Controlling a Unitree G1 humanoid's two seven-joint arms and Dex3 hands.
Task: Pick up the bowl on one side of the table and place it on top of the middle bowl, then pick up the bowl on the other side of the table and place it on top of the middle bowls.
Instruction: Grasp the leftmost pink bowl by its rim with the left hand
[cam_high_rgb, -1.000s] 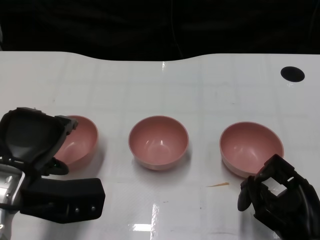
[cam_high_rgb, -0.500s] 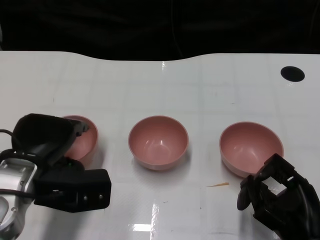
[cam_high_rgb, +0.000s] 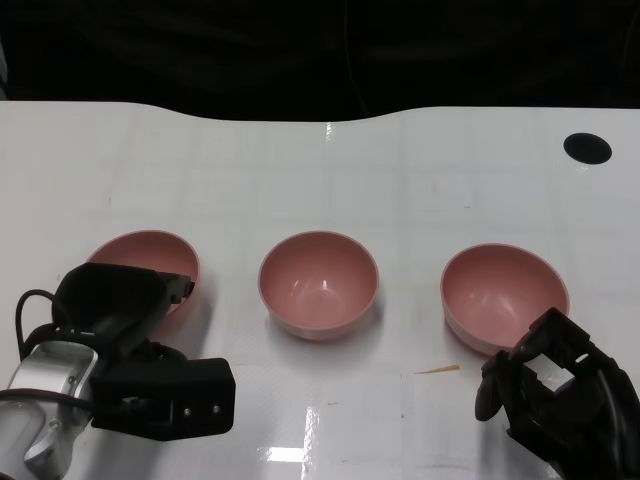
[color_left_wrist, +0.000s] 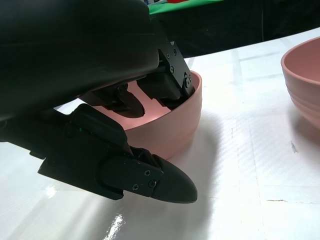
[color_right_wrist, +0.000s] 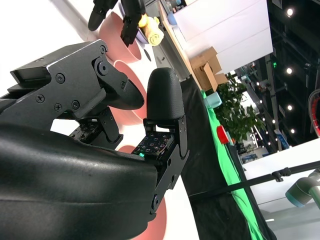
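Straddling the left pink bowl's near rim, not yet gripping, the left hand (cam_high_rgb: 125, 330) has fingers inside and thumb outside; a shallow pinch might slip mid-lift toward the middle bowl (cam_high_rgb: 318, 284). Right hand (cam_high_rgb: 548, 390) idles, curled loosely, holding nothing.

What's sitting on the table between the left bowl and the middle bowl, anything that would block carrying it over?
Nothing visible. The left hand has its fingers inside the left bowl, and only bare white table lies between it and the middle bowl. A small orange sliver lies farther over, near the right bowl, off that path.
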